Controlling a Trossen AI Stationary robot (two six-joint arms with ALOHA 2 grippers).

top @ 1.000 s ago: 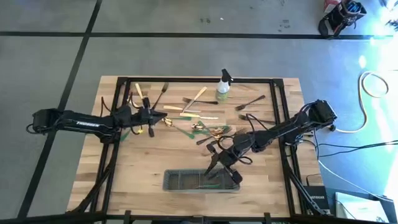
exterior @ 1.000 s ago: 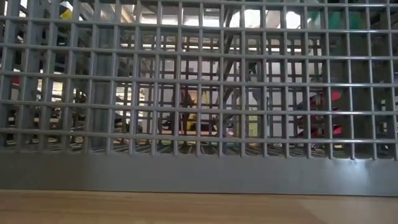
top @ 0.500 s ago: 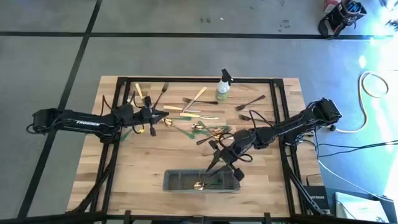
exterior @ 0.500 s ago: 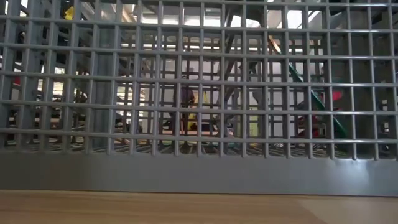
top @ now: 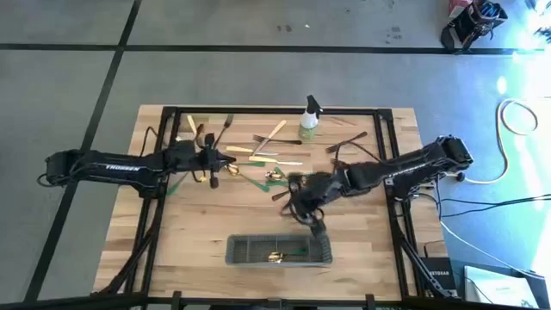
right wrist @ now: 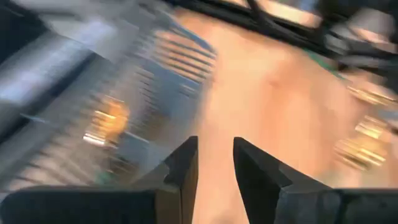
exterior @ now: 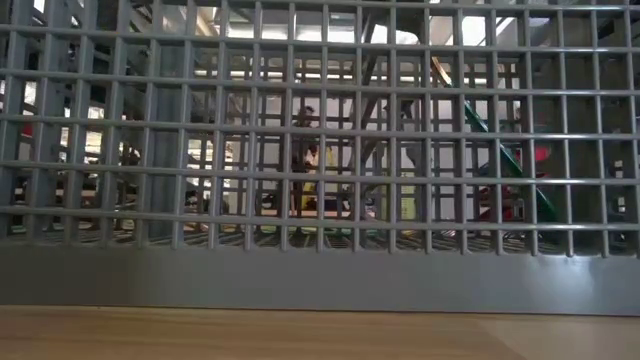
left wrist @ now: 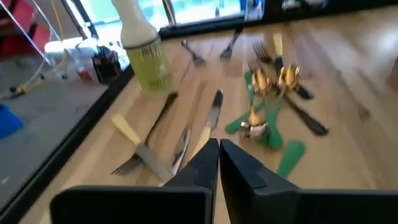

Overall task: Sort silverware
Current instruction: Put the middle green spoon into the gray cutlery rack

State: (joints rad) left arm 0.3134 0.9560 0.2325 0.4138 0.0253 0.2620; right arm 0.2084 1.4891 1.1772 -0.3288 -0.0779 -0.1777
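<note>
Floor [top: 258, 77]: grey, crossed by black tape lines [top: 112, 65]. Desk [top: 215, 220]: pale wood planks, black frame. Cream hose coil [top: 515, 116] and black cables [top: 482, 202] lie on the floor beside it. Bright daylight falls from one side.

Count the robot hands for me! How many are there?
2. The left hand is over the scattered silverware on the table's left side. The right hand is between that silverware and the grey caddy. No others are in view.
</note>
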